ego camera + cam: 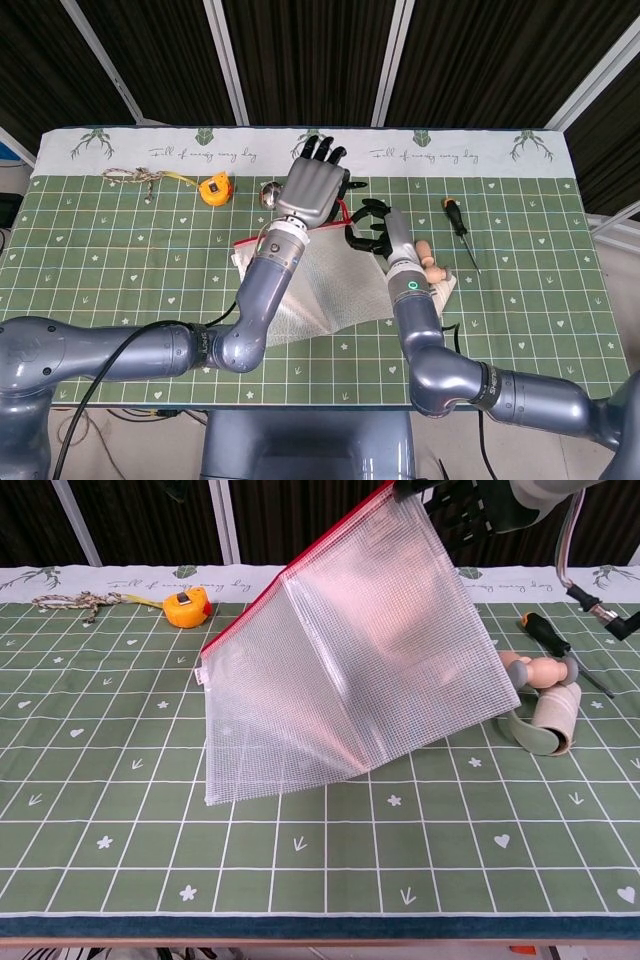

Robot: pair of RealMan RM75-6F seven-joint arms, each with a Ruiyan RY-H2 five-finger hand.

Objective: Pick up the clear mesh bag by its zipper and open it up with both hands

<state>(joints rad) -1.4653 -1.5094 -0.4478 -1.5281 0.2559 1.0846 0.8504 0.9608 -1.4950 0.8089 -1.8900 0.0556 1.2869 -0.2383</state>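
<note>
The clear mesh bag hangs tilted, its red zipper edge running up to the right and its lower left part resting on the mat. My right hand pinches the zipper end at the raised corner; in the chest view this hand is cut off by the top edge. My left hand hovers over the bag's upper edge with its fingers stretched out and apart, holding the bag's red strap. From the head view the bag is partly hidden under both forearms.
An orange tape measure and a knotted cord lie at the back left. A small metal piece sits behind the bag. To the right are a screwdriver, a wooden piece and a tape roll.
</note>
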